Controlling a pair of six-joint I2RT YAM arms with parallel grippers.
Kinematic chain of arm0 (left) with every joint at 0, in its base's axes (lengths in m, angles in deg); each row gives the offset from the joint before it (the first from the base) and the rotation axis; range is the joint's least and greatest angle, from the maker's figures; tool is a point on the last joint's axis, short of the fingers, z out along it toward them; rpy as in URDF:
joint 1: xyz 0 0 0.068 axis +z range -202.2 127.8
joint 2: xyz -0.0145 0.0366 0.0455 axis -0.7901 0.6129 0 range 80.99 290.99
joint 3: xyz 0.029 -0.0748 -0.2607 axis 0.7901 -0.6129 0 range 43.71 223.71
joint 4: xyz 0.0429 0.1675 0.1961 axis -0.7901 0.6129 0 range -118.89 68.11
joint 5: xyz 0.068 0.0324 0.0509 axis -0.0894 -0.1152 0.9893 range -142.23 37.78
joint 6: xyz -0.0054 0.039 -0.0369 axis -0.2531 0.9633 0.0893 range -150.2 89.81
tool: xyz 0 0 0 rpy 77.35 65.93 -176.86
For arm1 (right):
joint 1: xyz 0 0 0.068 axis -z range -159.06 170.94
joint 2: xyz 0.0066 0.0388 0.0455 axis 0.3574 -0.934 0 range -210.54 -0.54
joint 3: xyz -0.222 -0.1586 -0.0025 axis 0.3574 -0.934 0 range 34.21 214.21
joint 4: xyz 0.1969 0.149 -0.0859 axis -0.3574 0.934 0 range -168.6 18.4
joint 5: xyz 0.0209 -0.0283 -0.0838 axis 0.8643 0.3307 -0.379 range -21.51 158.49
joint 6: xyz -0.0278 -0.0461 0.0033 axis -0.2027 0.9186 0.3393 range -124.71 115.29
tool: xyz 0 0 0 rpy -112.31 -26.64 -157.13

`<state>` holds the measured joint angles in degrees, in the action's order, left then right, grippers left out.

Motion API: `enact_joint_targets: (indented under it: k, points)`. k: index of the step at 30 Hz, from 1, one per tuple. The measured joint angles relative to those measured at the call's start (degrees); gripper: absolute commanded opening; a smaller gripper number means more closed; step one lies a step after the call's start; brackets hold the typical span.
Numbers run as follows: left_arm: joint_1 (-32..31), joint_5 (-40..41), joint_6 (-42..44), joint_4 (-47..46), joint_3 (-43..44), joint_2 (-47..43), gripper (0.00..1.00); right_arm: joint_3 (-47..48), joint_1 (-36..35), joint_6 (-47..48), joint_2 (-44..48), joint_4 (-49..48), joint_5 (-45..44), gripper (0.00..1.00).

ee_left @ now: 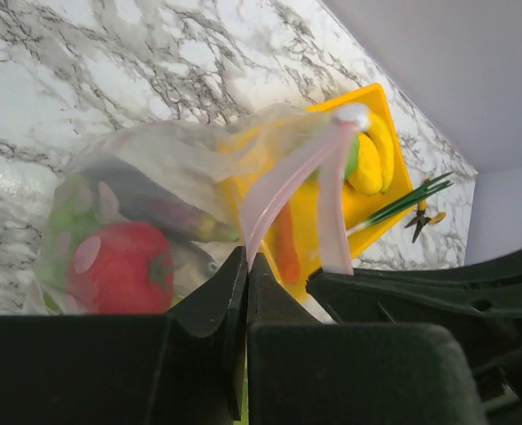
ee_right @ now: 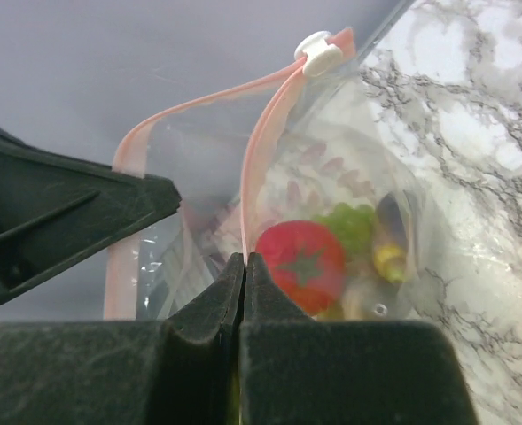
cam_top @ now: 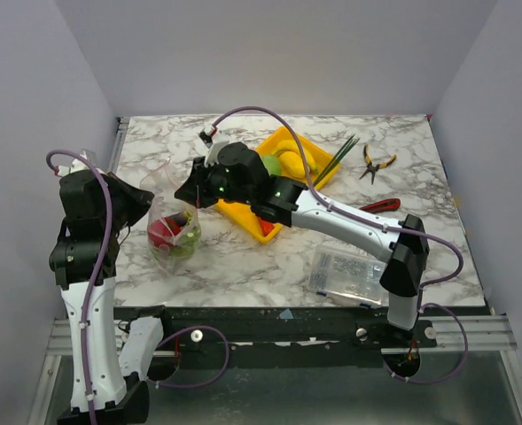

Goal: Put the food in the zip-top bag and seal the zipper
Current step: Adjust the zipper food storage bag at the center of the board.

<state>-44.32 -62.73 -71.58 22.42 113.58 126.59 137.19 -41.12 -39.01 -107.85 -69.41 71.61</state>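
I had both claws committed to the mouth of the zip-top bag (cam_top: 174, 232). It hung from them in front of the left arm, its bottom apparently clear of the marble. The left claw (ee_left: 245, 266) was pressed together on one lip of the zipper (ee_left: 278, 181), and the right claw (ee_right: 244, 261) was pressed together on the other lip. That held the mouth apart between them, the two pink strips meeting only at the white slider (ee_right: 318, 51) at the far end. Inside I could make out the tomato (ee_right: 300, 261) and some green leafy pieces (ee_right: 354, 226). The bananas (cam_top: 292, 162) and the red pepper (cam_top: 265, 227) lay in the yellow tray (cam_top: 243, 215) just beyond.

My worry was that split. With neither claw free, nothing could fetch what was in the tray, and letting go of either lip would likely let the soft film sag shut or fold over. Each pinch also sat on a thin, slick strip right at the fingertips. I judged that a pull sideways or upward, with the tomato's weight below, could slide the strip out. Pulling the lips too far apart risked straining the strip at the slider. And if I ran the slider then, the bag would seal with part of the food left outside.
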Motion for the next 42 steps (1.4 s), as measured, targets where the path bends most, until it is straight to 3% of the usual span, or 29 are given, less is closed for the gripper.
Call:
enact_joint_targets:
  k: [7,17,24,29,31,37,42]
  points:
    - [0.0,1.7,0.28,1.46,7.08,-1.18,0.0,4.7,0.28,-3.43,-2.82,-2.62,5.4,0.0]
    - [0.0,1.7,0.81,-0.11,0.61,-0.96,0.0,-1.49,1.57,-6.45,-2.78,-8.28,7.8,0.09]
    - [0.0,-3.41,-0.31,-3.1,-2.84,2.84,0.0,-2.56,3.28,-3.72,-2.75,-3.52,6.95,0.41]
    - [0.0,-6.05,-1.36,-5.11,-3.41,3.02,0.0,-1.11,3.41,3.04,0.09,6.21,-0.55,0.75]
    - [0.0,-6.88,-1.53,-5.86,-3.41,3.23,0.0,-2.99,3.41,5.57,3.61,8.39,-4.33,0.84]
    - [0.0,-7.8,-1.57,-6.91,-3.41,4.76,0.0,-10.99,4.26,11.06,16.35,11.06,-15.54,0.86]
    - [0.0,-8.87,-1.7,-7.61,-3.39,4.98,0.0,-19.02,10.78,11.85,20.09,10.73,-18.05,0.81]
